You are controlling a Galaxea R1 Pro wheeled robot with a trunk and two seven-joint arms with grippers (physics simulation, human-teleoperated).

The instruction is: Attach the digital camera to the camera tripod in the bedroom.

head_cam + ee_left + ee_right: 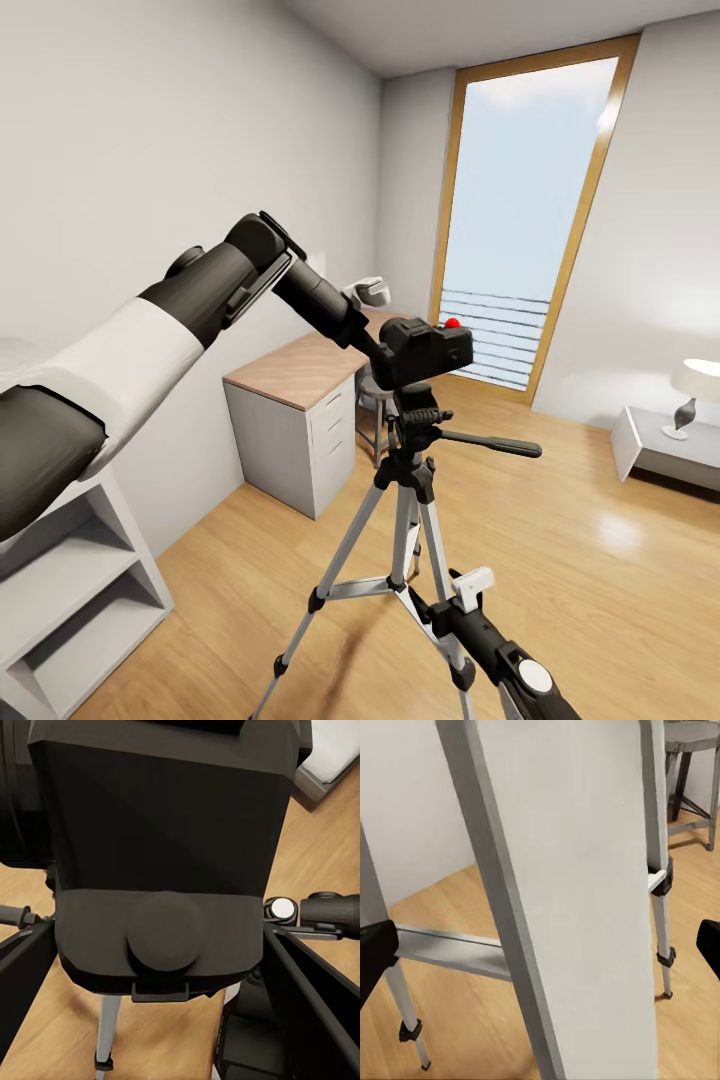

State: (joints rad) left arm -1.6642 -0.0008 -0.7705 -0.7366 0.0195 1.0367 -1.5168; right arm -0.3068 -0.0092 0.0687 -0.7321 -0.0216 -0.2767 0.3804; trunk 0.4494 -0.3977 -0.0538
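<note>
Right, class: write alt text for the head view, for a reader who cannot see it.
The robot's left gripper holds a black digital camera right over the head of a silver-legged camera tripod on a light wood floor. Behind stand a wood-topped desk and a tall window; the right gripper hangs low beside the tripod's legs.

You had the digital camera [425, 352] held right above the camera tripod [405, 520], which stood mid-floor. Behind the tripod was the stool [372, 405], tucked beside the desk [300, 400] along the left wall. The window [525, 220] sat at the far end, the lamp [692, 395] off right, the shelf [70, 590] near left.
</note>
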